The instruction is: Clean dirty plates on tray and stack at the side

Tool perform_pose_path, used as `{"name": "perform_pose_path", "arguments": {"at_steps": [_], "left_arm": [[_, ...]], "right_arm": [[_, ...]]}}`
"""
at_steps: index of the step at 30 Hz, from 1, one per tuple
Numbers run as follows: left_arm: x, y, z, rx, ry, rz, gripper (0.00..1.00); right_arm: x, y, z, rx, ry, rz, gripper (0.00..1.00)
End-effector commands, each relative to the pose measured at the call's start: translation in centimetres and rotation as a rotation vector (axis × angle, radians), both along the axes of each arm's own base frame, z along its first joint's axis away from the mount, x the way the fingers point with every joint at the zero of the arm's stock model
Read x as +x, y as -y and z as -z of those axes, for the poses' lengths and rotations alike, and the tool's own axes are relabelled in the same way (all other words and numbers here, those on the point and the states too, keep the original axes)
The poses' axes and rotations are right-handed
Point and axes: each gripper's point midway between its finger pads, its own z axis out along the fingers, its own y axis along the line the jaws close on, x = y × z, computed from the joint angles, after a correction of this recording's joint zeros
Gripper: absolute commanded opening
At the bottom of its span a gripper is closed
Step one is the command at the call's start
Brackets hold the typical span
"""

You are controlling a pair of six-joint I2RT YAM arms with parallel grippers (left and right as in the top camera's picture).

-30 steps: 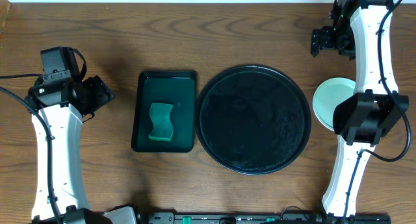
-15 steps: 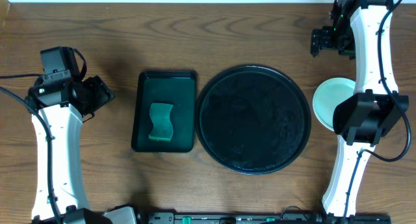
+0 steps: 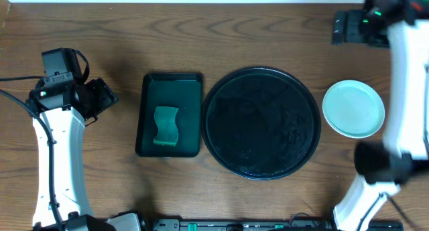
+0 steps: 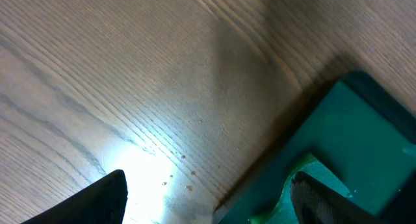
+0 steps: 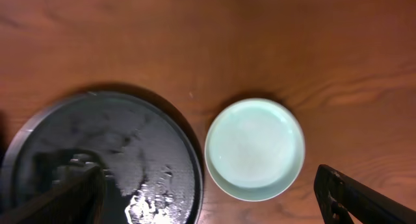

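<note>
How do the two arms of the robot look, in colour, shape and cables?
Both have long, rounded white links joined by bulky black joints. Thin black cables loop along the left arm. The right arm shows a small green light near its black wrist. In the wrist views the jaws look dark.

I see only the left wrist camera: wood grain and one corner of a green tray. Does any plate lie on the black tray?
Observer: No. The overhead view shows the black tray with no plate on it. The right wrist view shows shiny wet-looking streaks on its surface.
Operator: Where are the plates, then?
Observer: The plates sit on the table to the right of the tray, apart from its rim. From above I see one pale green circle, so I cannot count how many are stacked.
</note>
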Motion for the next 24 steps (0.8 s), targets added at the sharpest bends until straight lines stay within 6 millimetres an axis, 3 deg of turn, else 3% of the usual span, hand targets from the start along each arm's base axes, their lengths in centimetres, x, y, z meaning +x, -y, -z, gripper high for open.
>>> {"name": "perform_pose_path", "arguments": {"at_steps": [1, 7, 14, 16, 24], "left_arm": [[0.2, -0.4, -0.6, 0.012, 0.015, -0.009, 0.80], [0.2, -0.4, -0.6, 0.012, 0.015, -0.009, 0.80], [0.2, -0.4, -0.6, 0.012, 0.015, -0.009, 0.81], [0.2, -0.4, -0.6, 0.012, 0.015, -0.009, 0.80], [0.2, -0.4, -0.6, 0.012, 0.015, -0.009, 0.80]], "right_arm": [[-4.2, -0.6, -6.7, -0.002, 0.180, -0.024, 0.99], [-10.2, -1.5, -13.1, 0.007, 0.379, -0.057, 0.99], [-16.5, -2.9, -17.6, 0.031, 0.552, -0.129, 0.99], [-18.1, -2.1, -19.3, -0.011, 0.629, -0.115, 0.99], [-24.2, -1.2, -22.1, -0.044, 0.809, -0.142, 0.99]]}}
